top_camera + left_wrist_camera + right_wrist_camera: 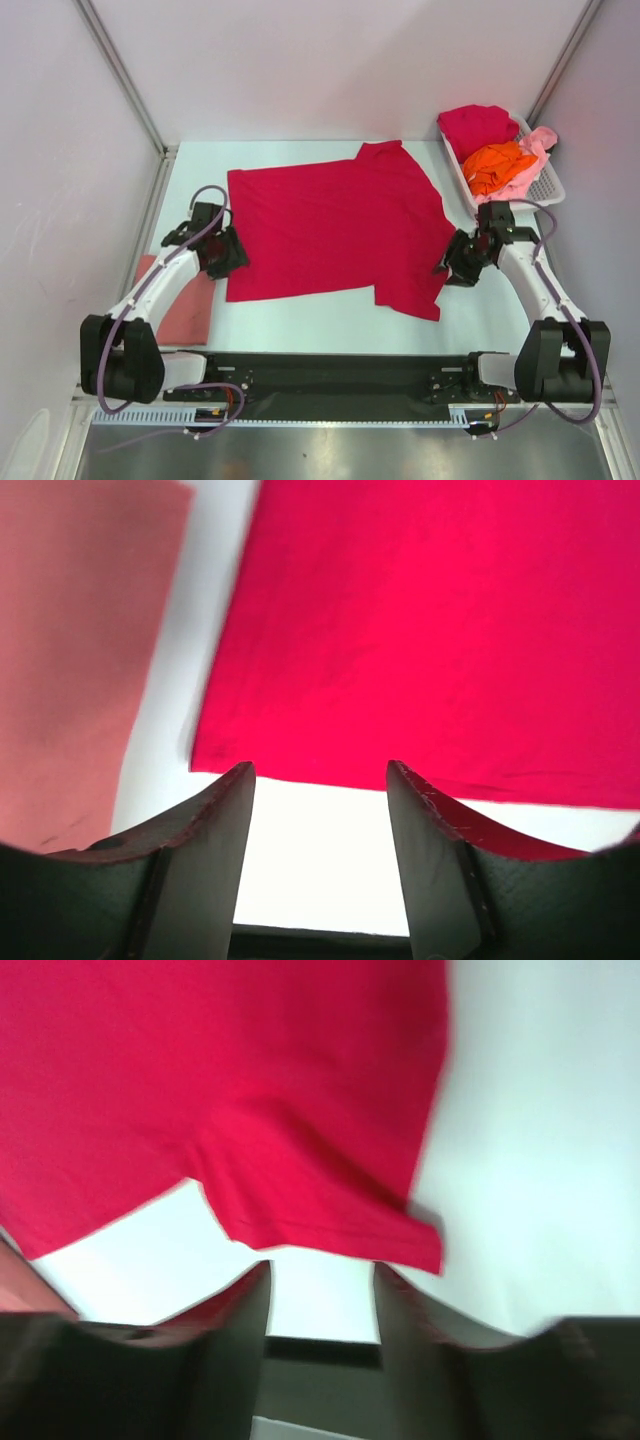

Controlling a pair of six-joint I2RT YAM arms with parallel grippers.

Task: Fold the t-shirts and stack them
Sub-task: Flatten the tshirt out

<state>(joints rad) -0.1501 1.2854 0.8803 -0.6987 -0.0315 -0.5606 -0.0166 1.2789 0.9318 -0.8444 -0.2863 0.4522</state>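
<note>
The left pincer [318,772] stands apart and empty over the white surface [320,850]. The spread crimson t-shirt [430,630] lies just ahead of its tips, and a folded salmon-pink t-shirt [70,660] lies off to one side. The right pincer [321,1266] is likewise apart and empty, with the same crimson t-shirt just ahead of its tips.

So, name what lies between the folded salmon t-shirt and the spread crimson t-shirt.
Only a bare strip of white table, shown clearly in the left wrist view.
</note>
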